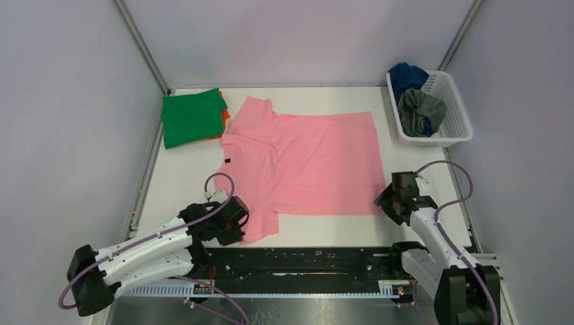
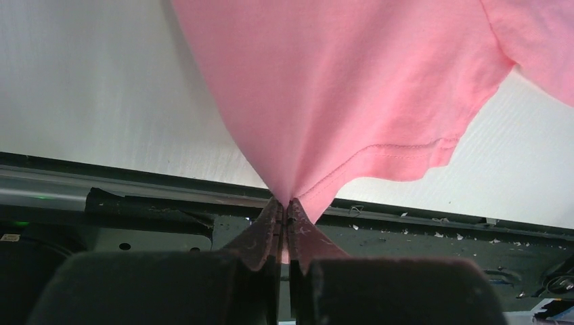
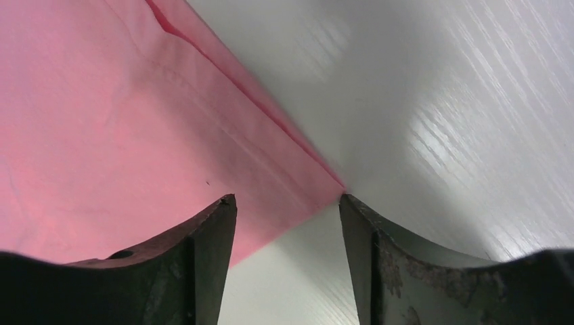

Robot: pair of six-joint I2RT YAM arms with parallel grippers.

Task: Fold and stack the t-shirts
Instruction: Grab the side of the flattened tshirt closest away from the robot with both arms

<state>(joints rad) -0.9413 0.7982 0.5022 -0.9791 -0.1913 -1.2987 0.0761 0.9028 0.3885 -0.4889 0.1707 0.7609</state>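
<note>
1. Pink t-shirt: spread flat across the middle of the desk, collar toward the left edge, bottom hem toward the right edge, cloth lightly creased. One sleeve points to the far edge, the other to the near edge.
2. Left end effector: at the near edge, left of centre. Jaws pressed together, pinching the pink t-shirt at its near sleeve, close to the stitched sleeve hem. The cloth draws into a point at the fingertips.
3. Right end effector: near the right end of the near edge. Jaws apart at a moderate gap, holding nothing. The near right corner of the pink t-shirt's hem lies between the two fingers, flat on the desk.
4. Green t-shirt: folded, at the far left corner, just beside the pink t-shirt's far sleeve.
5. Orange t-shirt: under the green one, only a strip showing along its right side.
6. Basket: white lattice, at the far right corner.
7. Dark blue t-shirt: crumpled in the basket's far end.
8. Grey t-shirt: crumpled in the basket, on the near side of the blue one, touching it.
</note>
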